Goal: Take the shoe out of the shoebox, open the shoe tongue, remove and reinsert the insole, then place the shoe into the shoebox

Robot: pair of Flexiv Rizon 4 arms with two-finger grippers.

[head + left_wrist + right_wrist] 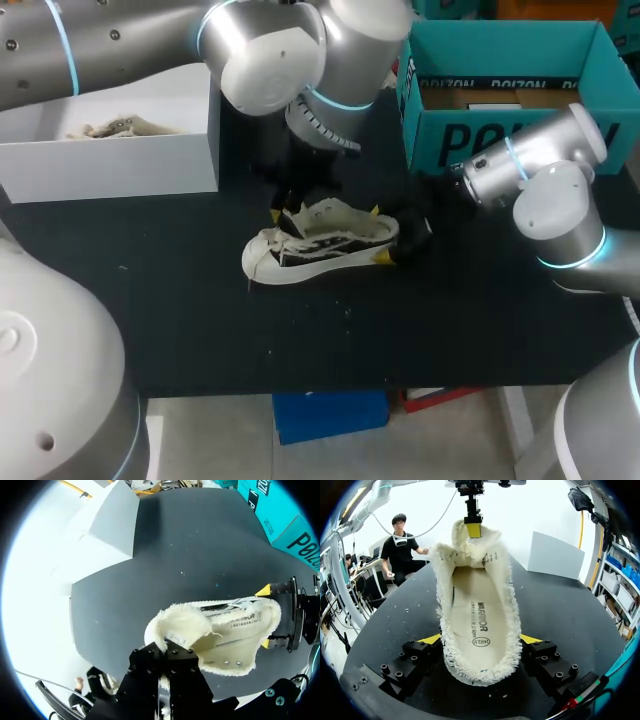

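Observation:
A black and white low shoe (320, 245) with a fuzzy cream lining lies on its sole in the middle of the black table (200, 320), toe to the left. My left gripper (167, 647) comes down from above and is shut on the edge of the tongue (182, 625), which stands lifted. In the right wrist view that gripper (473, 530) pinches the tongue's top. My right gripper (480, 640) straddles the heel, one yellow tip pressed on each side of the shoe (477, 595). The insole (480, 625) lies flat inside.
The teal shoebox (500, 130) stands open at the back right, close behind my right arm. A white box (110, 165) with pale stuff in it sits at the back left. Bare black table lies in front of the shoe.

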